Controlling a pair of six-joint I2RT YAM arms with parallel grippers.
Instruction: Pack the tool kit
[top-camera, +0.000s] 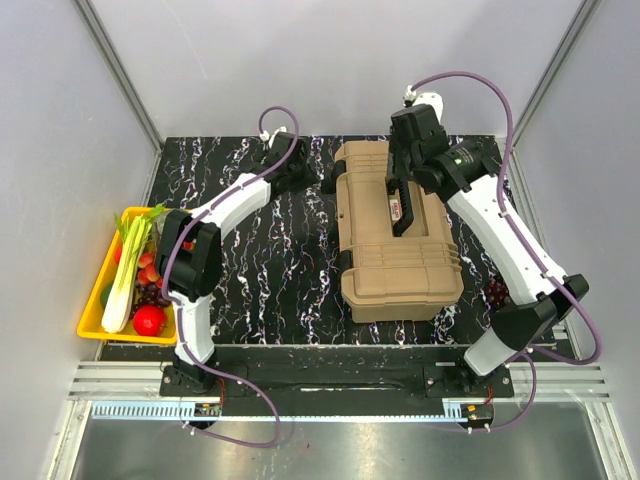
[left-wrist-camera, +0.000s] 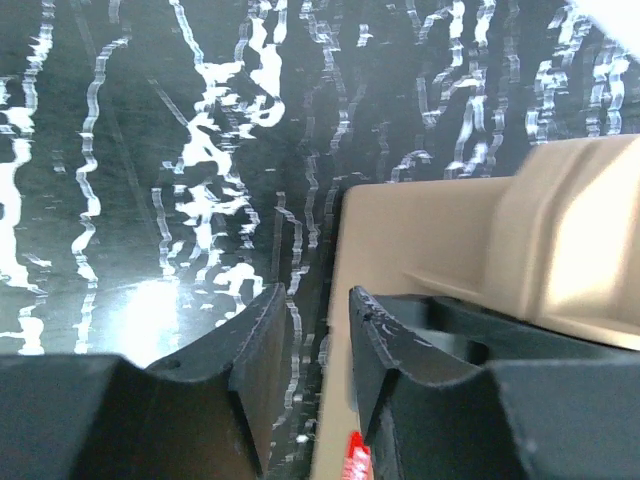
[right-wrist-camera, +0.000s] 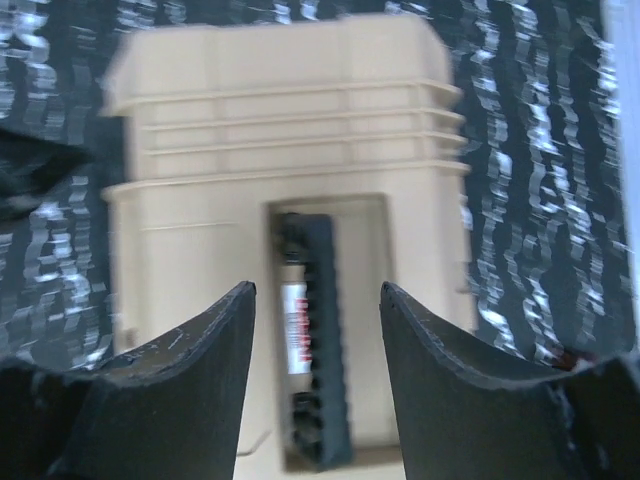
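Right jaws wide, empty, over the handle (right-wrist-camera: 318, 340) of the toolbox (right-wrist-camera: 200, 150); left jaws narrowly open, empty, astride its edge.

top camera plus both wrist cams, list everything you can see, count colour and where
toolbox: one, tan, lid shut, centre-right of the table
handle: one, black, recessed in the toolbox top
table: one, black with white veins
tray: one, yellow, at the table's left edge
leafy stalk: one, pale green, lying in the tray
round fruit: one, red, near end of the tray
dark red cluster: one, on the table by the right arm, too small to name
left arm, right arm: two, white and black
left claw: black, open, beside the toolbox edge
right claw: black, open, above the handle
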